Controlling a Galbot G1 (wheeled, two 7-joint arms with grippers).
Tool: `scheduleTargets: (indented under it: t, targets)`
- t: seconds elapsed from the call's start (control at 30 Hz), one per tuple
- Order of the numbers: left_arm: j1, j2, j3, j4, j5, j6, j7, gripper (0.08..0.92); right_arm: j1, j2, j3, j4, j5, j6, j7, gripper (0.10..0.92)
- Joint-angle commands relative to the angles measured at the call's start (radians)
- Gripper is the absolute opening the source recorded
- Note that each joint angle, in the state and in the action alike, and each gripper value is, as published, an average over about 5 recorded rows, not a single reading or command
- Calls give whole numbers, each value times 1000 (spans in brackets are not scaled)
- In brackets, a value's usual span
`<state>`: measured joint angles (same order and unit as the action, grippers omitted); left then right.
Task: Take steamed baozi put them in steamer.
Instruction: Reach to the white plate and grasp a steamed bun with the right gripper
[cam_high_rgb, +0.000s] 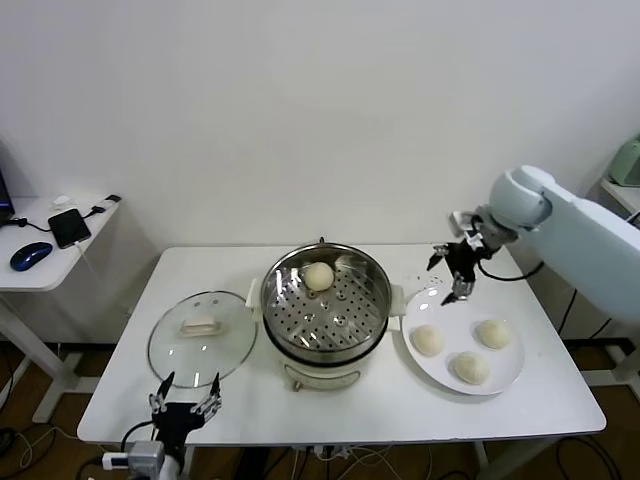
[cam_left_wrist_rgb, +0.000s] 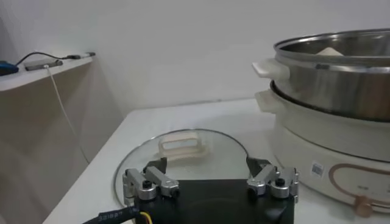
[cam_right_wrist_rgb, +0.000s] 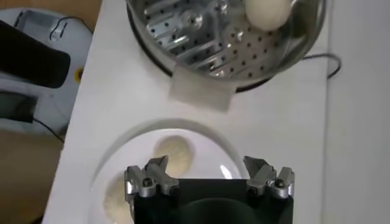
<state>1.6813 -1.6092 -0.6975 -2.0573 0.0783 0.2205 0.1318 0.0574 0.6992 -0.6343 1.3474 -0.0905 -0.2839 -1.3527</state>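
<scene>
Fingers spread and empty, the right hand (cam_high_rgb: 458, 270) hung tilted down over the plate's (cam_high_rgb: 440, 372) far edge, above three baozi (cam_high_rgb: 428, 340). One baozi (cam_high_rgb: 318, 275) lay in the steamer (cam_high_rgb: 326, 305). The left hand (cam_high_rgb: 185, 402) waited open at the worktop's (cam_high_rgb: 300, 405) near edge beside the glass lid (cam_high_rgb: 202, 335).

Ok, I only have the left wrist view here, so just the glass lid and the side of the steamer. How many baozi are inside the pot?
Observer: One baozi sits on the perforated tray toward the back of the steamer.
Operator: And the rest?
Observer: The three other baozi lie on a white plate on the steamer's right side.
Operator: Where is the right arm?
Observer: The right gripper hangs above the plate's far edge, open and holding nothing.
</scene>
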Motion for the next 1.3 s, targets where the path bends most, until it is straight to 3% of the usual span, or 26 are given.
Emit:
scheduleTargets:
  t: [0.03, 0.7, 1.3]
  targets:
    - [6, 20, 0, -1, -3, 2, 0, 823, -206, 9, 102, -11, -123, -32, 28, 823]
    - [-3, 17, -9, 39, 5, 2, 0, 823, -283, 166, 162, -185, -183, 12, 107, 823]
    - [-13, 15, -9, 56, 10, 4, 1, 823, -285, 199, 164, -225, -211, 17, 107, 823]
